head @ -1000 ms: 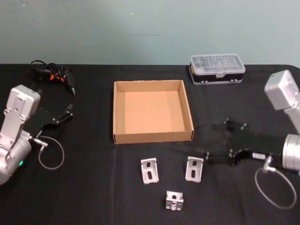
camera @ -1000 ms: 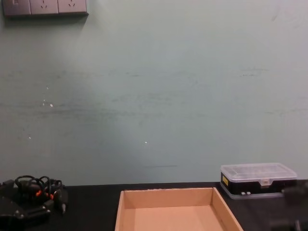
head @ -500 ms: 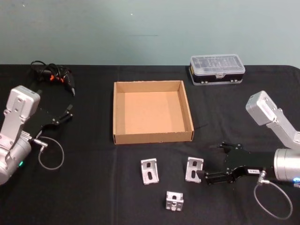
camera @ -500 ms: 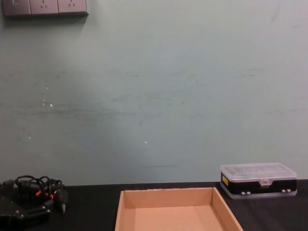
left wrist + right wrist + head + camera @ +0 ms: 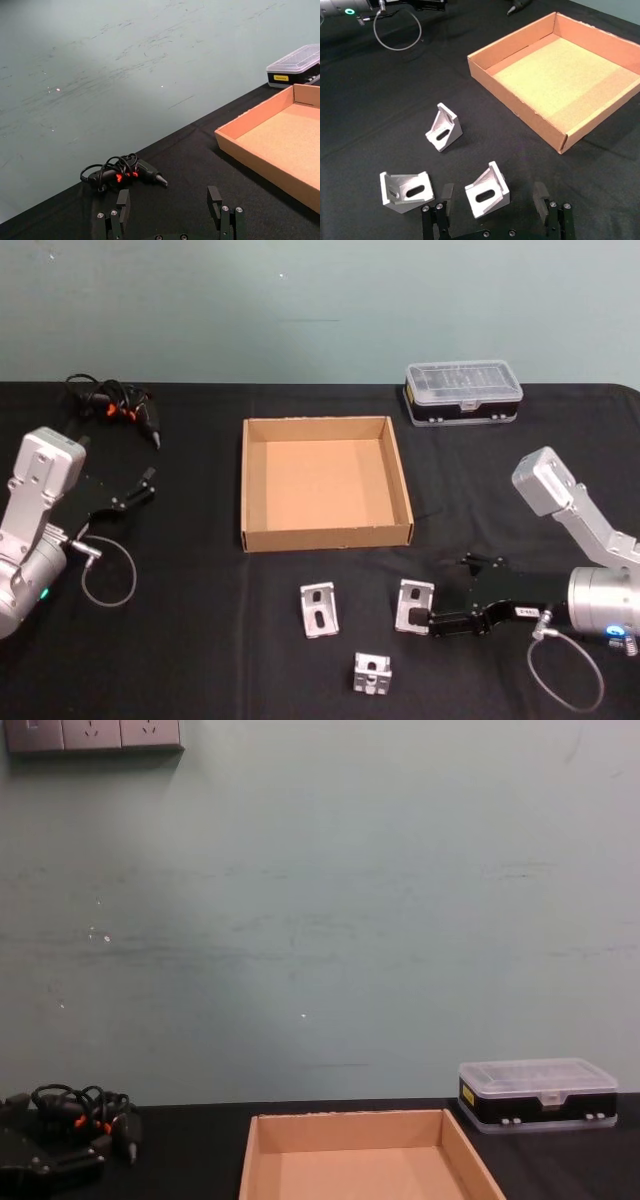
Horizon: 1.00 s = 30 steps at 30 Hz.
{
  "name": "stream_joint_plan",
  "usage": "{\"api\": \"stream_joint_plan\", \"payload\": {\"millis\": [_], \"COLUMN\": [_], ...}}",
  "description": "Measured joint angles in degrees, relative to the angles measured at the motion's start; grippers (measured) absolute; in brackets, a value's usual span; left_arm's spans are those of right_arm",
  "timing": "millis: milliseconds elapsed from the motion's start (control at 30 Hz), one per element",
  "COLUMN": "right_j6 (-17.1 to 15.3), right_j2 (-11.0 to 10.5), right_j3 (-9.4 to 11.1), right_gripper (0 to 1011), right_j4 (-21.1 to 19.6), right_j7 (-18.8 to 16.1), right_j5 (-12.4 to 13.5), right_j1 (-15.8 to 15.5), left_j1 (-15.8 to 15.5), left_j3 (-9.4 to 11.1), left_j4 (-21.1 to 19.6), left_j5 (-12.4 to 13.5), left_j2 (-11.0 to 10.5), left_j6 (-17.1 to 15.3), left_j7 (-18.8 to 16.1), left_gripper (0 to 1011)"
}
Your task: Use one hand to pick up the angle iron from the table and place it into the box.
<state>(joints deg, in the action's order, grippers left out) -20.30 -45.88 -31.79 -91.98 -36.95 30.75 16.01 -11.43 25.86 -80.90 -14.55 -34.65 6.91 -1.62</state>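
Three silver angle irons lie on the black table [image 5: 200,640] in front of the cardboard box [image 5: 326,536]: one on the left [image 5: 318,608], one on the right [image 5: 413,604], one nearest me [image 5: 371,673]. My right gripper [image 5: 442,592] is low over the table, right beside the right-hand angle iron. In the right wrist view that angle iron [image 5: 487,196] lies between the open fingers [image 5: 447,192], untouched. My left gripper [image 5: 146,484] is parked open at the table's left; its wrist view shows that gripper [image 5: 169,199] with nothing in it. The box [image 5: 350,1117] has nothing inside.
A clear-lidded black plastic case [image 5: 463,391] stands behind the box at the back right. A black tool with coiled cable and orange marks [image 5: 118,408] lies at the back left, ahead of the left gripper. Bare tabletop runs between the angle irons and the box's front wall.
My right gripper has dropped, ending with its open fingers either side of the right-hand angle iron. The left arm has hardly shifted.
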Motion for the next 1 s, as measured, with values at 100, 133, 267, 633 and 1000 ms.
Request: {"api": "stream_joint_plan", "payload": {"millis": [100, 133, 267, 633, 1000], "right_j6": [0.14, 0.24, 0.38, 0.83, 1.23], "right_j2": [0.47, 0.71, 1.29, 1.73, 2.32], "right_j3": [-0.4, -0.67, -1.26, -1.57, -2.06], "right_gripper": [1003, 1003, 1003, 1003, 980], "right_j4": [0.6, 0.93, 1.78, 2.24, 3.1], "right_j7": [-0.01, -0.05, -0.1, -0.01, 0.15], "right_j5": [-0.08, -0.14, -0.29, -0.41, -1.0], "right_j1": [0.33, 0.51, 0.89, 0.84, 1.26], "left_j1": [0.0, 0.0, 0.0, 0.0, 0.0], "left_j3": [0.0, 0.0, 0.0, 0.0, 0.0], "left_j4": [0.0, 0.0, 0.0, 0.0, 0.0], "left_j5": [0.0, 0.0, 0.0, 0.0, 0.0], "left_j2": [0.0, 0.0, 0.0, 0.0, 0.0], "left_j6": [0.0, 0.0, 0.0, 0.0, 0.0], "left_j7": [0.0, 0.0, 0.0, 0.0, 0.0], "left_gripper": [1011, 1011, 1011, 1011, 1011]}}
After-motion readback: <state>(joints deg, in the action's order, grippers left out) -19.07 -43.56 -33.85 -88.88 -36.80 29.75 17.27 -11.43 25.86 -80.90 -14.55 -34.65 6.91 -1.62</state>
